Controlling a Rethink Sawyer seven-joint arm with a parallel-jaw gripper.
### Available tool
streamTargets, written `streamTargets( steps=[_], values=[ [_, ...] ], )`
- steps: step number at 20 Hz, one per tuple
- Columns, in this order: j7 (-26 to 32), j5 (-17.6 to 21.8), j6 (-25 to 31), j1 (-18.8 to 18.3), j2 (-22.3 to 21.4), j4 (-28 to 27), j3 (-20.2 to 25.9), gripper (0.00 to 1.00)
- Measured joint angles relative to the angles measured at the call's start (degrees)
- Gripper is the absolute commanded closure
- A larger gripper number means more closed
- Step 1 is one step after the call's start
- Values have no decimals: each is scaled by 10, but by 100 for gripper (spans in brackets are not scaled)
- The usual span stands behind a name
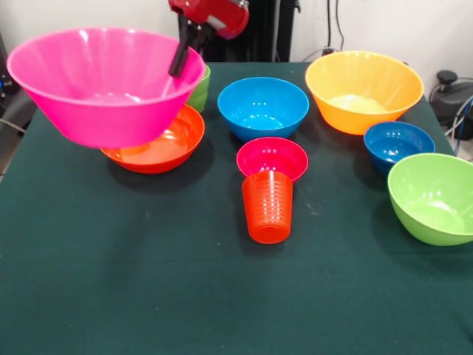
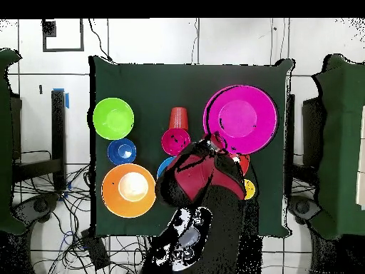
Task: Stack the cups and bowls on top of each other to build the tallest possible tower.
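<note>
My gripper (image 1: 179,66) is shut on the back right rim of the large pink bowl (image 1: 103,85), which hangs tilted in the air, right way up. Below it on the cloth sits the wide red-orange bowl (image 1: 159,144), partly covered by it. A light green cup (image 1: 201,90) peeks out behind the pink bowl. The ribbed orange-red cup (image 1: 267,207) lies on its side just in front of the small magenta bowl (image 1: 272,157). In the overhead view the pink bowl (image 2: 241,118) fills the right of the cloth, with my gripper (image 2: 214,140) at its edge and a yellow cup (image 2: 249,188) beside the arm.
The blue bowl (image 1: 262,107) sits mid-table and the yellow-orange bowl (image 1: 363,90) at the back right. The small dark blue bowl (image 1: 399,143) and the lime green bowl (image 1: 436,196) are near the right edge. The dark green cloth (image 1: 148,281) covers the table.
</note>
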State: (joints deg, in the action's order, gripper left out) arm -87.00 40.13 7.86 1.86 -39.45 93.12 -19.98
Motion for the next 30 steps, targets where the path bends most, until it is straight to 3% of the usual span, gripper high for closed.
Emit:
streamTargets(
  steps=[11, 21, 30],
  values=[
    [-68, -19, 0, 22, 0, 46, -47, 100],
    [-76, -37, 0, 21, -1, 83, -47, 100],
    [-76, -40, 0, -4, -18, 106, -16, 100]
  ],
)
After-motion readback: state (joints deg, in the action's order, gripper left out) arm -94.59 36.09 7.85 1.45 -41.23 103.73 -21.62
